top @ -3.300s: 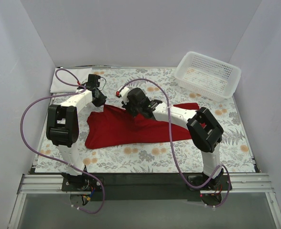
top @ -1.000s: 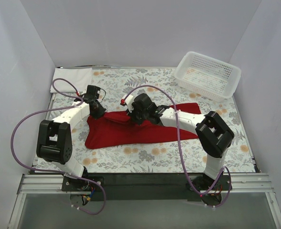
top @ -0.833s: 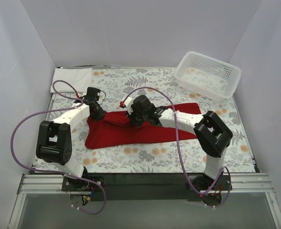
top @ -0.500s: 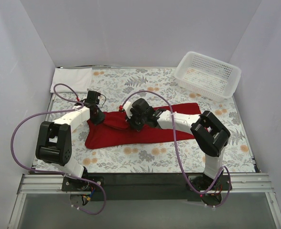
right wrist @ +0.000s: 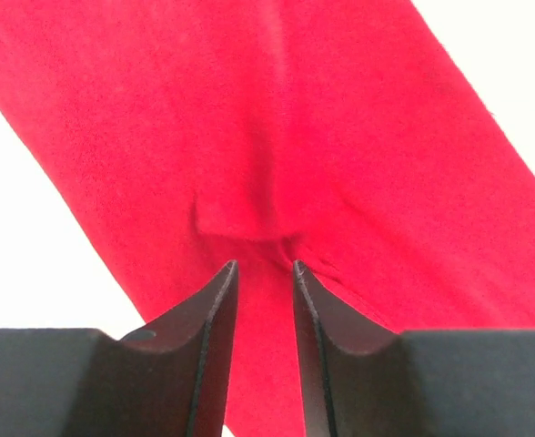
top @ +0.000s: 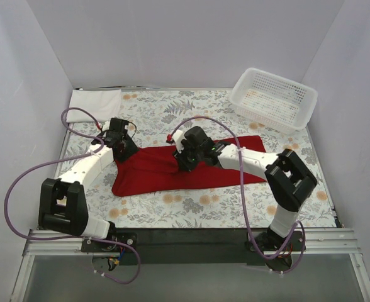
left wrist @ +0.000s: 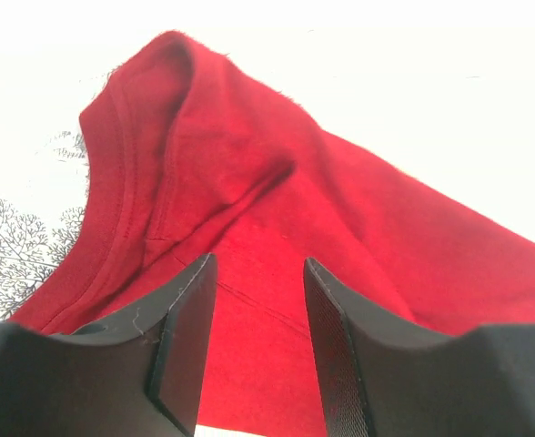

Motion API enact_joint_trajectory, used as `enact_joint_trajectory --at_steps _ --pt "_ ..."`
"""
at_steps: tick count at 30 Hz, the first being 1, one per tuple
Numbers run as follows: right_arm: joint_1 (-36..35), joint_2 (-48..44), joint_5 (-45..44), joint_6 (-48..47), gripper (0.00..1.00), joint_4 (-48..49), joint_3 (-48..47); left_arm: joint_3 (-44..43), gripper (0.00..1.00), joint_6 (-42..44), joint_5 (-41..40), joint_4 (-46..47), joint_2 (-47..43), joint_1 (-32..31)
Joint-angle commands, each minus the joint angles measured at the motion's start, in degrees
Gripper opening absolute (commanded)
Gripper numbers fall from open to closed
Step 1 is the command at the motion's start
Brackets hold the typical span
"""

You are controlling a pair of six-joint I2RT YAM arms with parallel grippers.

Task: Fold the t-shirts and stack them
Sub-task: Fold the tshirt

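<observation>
handling: the red shirt (top: 160, 177) is soft, light, limp cloth, so take it by a hem or corner | place: spread across the middle of the table (top: 191, 207) | left gripper (left wrist: 258, 264): fingers apart over its left end, holding nothing | right gripper (right wrist: 263, 266): fingers slightly apart above a crease | count: two shirts, the white shirt (top: 95, 100) folded far left; one basket (top: 273, 97) far right

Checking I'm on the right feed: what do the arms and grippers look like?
The left arm and right arm have white links with black joints. A purple cable loops along each. The left gripper and right gripper have flat matte black fingers.
</observation>
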State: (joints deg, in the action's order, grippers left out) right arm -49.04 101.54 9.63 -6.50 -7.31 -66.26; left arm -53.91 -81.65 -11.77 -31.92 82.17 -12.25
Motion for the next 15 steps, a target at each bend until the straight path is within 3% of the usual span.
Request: enact_joint_trajectory --at_steps 1,8,15 --pt "4.2 -4.77 4.68 1.49 0.36 0.45 2.27 -1.64 0.41 1.67 -2.3 -1.3 -4.9 -1.63" --pt "5.79 -3.02 13.21 4.3 0.17 2.21 3.86 7.05 0.27 -1.32 -0.36 -0.6 -9.83 -3.83" --pt "6.41 2.96 18.67 7.54 0.13 5.29 2.1 16.2 0.23 -6.59 -1.85 0.1 -11.86 -3.92"
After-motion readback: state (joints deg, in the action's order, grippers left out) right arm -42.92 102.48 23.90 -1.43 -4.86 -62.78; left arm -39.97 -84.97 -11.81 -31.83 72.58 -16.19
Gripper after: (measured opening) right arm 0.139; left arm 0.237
